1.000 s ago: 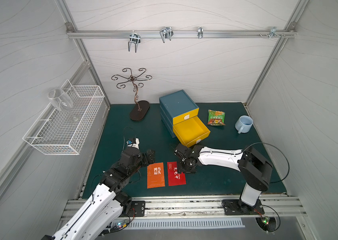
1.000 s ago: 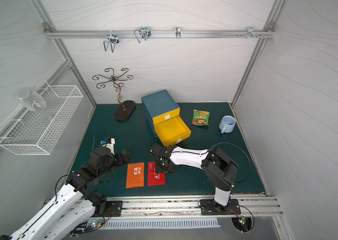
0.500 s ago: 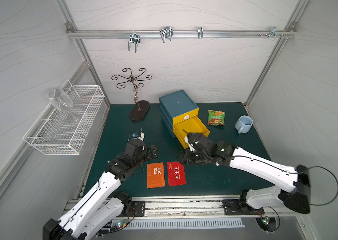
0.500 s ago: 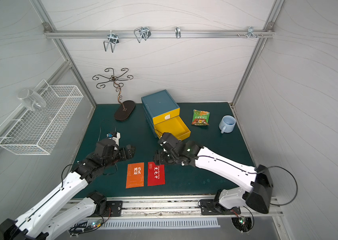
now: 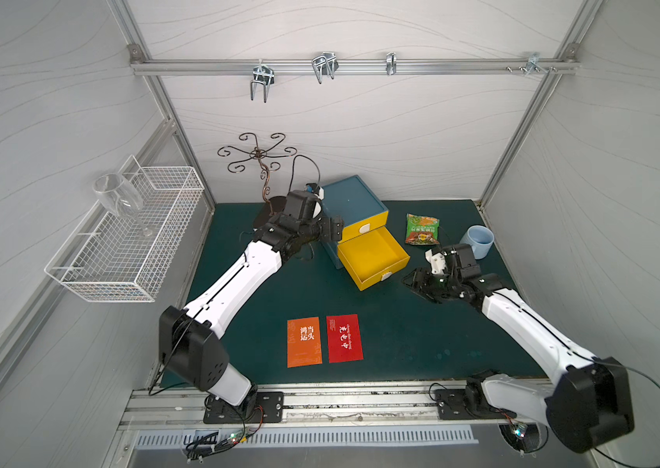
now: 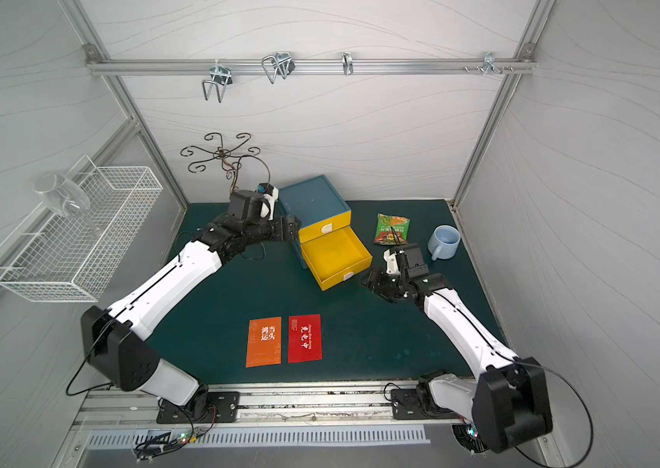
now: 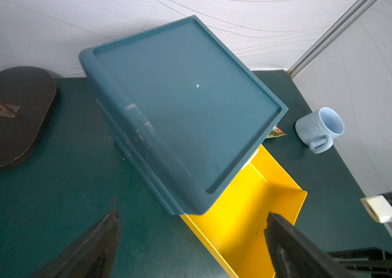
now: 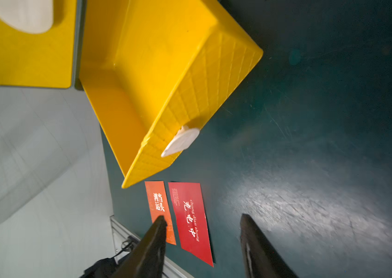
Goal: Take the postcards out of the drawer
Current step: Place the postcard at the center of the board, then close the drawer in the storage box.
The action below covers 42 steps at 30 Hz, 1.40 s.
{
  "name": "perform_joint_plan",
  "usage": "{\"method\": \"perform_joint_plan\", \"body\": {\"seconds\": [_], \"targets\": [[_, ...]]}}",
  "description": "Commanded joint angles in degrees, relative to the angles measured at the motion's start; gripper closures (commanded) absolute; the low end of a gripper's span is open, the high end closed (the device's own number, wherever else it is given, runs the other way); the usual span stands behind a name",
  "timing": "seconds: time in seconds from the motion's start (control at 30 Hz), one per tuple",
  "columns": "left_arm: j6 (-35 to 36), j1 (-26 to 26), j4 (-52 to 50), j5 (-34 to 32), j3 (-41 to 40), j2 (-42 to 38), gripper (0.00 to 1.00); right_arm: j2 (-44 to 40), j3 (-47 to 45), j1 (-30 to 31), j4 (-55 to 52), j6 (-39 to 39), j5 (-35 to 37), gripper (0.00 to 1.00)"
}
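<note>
Two postcards in view, both out of the drawer, lying flat on the dark green matte mat (image 5: 421, 344) at front centre, near the front rail and well apart from the drawer.
- The orange thin rectangular card (image 5: 304, 342) is on the left, with the red thin rectangular card (image 5: 344, 338) just beside it on the right across a narrow gap.
- Both are flat, sharp-cornered and printed with white Chinese characters.
- Their long axes run front-to-back and near parallel; the red one is slightly skewed.
- The characters stand upright in both top views.

The yellow plastic drawer (image 5: 373, 259) is the lower one, pulled out. It is an open-top box with smooth inner walls, and its floor shows plain yellow. The front face is crosshatch-ribbed and carries a white half-round pull tab (image 8: 180, 142).

The housing is a teal-blue matte plastic cabinet (image 5: 354, 200) with a square top and raised rim. The left wrist view shows scuffs along one edge.

The left gripper (image 5: 336, 231) is at the cabinet's front-left corner. Its jaws are spread wide with nothing gripped, and I can't tell whether it touches the cabinet.

The right gripper (image 5: 415, 279) is just right of the drawer's front corner, over the mat. Its black tapered fingers (image 8: 153, 240) are apart and hold nothing.

Behind the right gripper are a crinkled green foil snack packet (image 5: 422, 229) and a light blue mug with wavy relief (image 5: 478, 241).
</note>
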Motion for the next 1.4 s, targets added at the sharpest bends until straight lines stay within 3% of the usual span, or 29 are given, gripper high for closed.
{"method": "perform_joint_plan", "body": {"seconds": [0.0, 0.27, 0.4, 0.8, 1.37], "targets": [[4.66, 0.31, -2.79, 1.42, 8.76, 5.47, 0.01, 5.4, -0.49, -1.95, 10.64, 0.58, -7.27, 0.55], [9.03, 0.31, -7.35, 0.08, 24.86, 19.33, 0.01, 14.13, 0.25, -2.1, 24.23, 7.31, -9.08, 0.61], [10.03, 0.21, -8.97, 0.11, 28.08, 23.16, 0.01, 16.67, 1.65, -1.94, 27.43, 8.66, -8.98, 0.62], [12.69, -1.55, -9.83, 0.32, 23.52, 24.26, 0.02, 22.78, 5.45, 0.28, 37.32, 15.32, -9.42, 0.65], [16.26, -1.66, -5.61, 6.87, 13.57, 19.97, 0.03, 36.18, 10.95, 4.76, 55.8, 26.33, -5.47, 0.68]]}}
